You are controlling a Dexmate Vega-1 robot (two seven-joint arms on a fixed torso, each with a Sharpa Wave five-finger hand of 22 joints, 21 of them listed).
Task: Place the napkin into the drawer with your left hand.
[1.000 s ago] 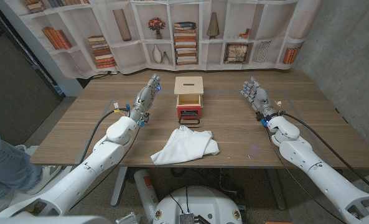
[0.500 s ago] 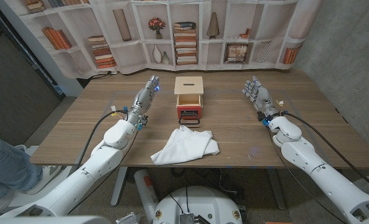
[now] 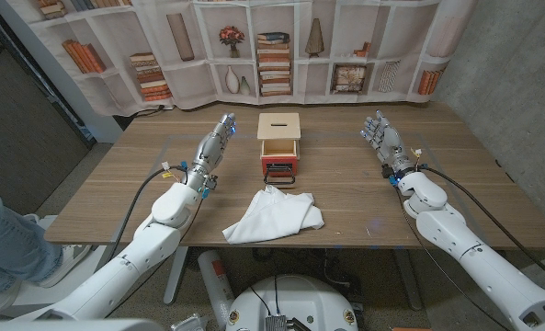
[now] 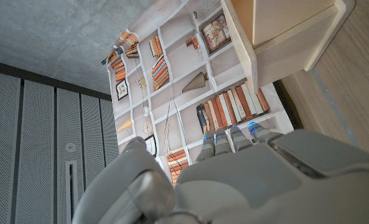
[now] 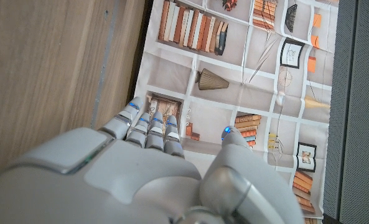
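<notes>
Wooden table (image 3: 346, 198), bookshelf-print backdrop (image 3: 281, 46)

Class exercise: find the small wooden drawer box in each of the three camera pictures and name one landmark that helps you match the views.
Head view: the drawer box stands at table centre, its red-fronted drawer pulled open toward the napkin.
Left wrist view: its pale wooden body fills the upper right corner, beyond the left hand.
Right wrist view: I cannot find it.
Shared landmark: the printed bookshelf backdrop, seen in all three.

White arm shells, black cables, grey robot hand (image 3: 213, 146)
</notes>
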